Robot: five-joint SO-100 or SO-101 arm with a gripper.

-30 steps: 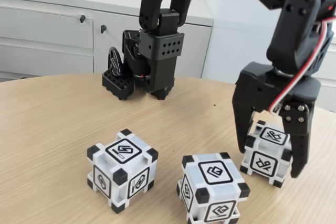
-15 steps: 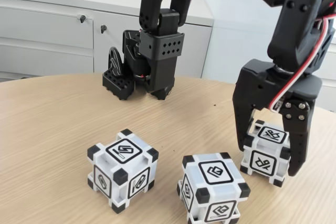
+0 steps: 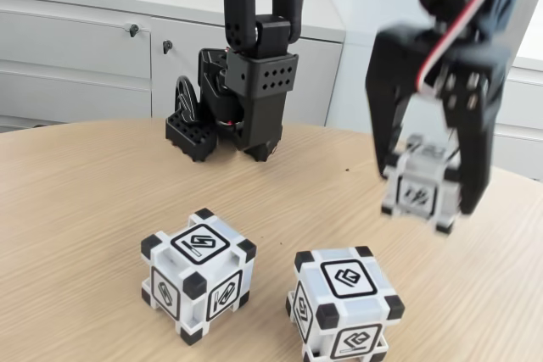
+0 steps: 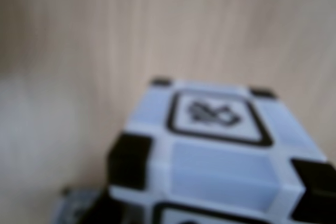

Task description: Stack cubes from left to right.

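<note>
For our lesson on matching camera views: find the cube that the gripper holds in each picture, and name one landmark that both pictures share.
Fixed view: the held cube hangs at the right, between the fingers of the gripper, clear of the table.
Wrist view: the same cube fills the lower right, blurred and close.
Shared landmark: the pale wooden table.

Motion blurs the tool (image 3: 426, 201) and its held cube (image 3: 418, 186).
</note>
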